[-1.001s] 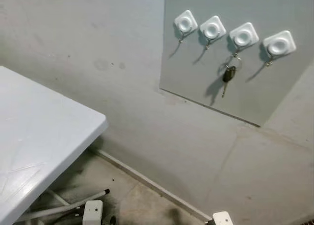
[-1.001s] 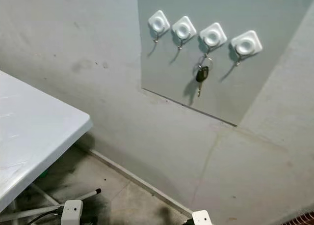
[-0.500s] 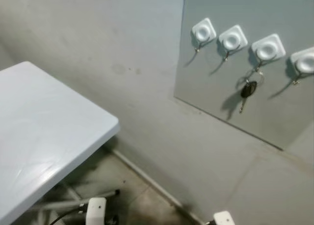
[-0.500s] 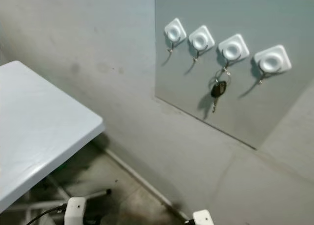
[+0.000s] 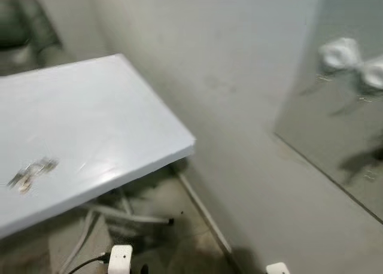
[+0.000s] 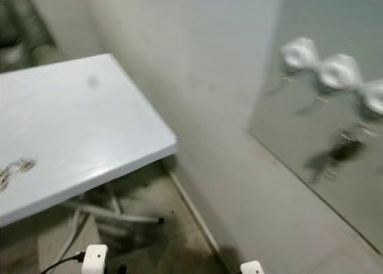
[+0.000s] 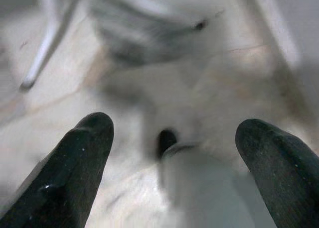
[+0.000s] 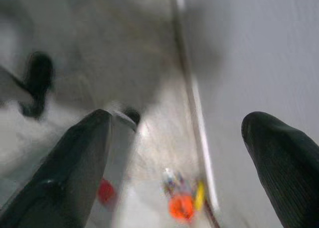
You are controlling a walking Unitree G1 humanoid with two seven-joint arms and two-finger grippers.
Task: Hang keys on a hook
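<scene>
Both the left gripper [image 7: 169,158] and right gripper [image 8: 174,158] hang spread and empty; the blurred, probably second bunch of silver keys [image 5: 31,171] at left on the white plastic table [image 5: 119,124] could be misjudged.

The left gripper [image 7: 174,153] hangs with fingers [image 7: 75,163] spread above a blurred floor [image 7: 65,103].

Three white hooks [image 6: 339,71] can be counted on the grey board [image 6: 311,130], blurred, with one dark key [image 6: 344,149] hanging below them. One white table [image 5: 90,124] carries one small bunch of keys [image 5: 31,171] near its left edge. One dark sofa [image 5: 24,29] stands behind the table's far corner.
</scene>
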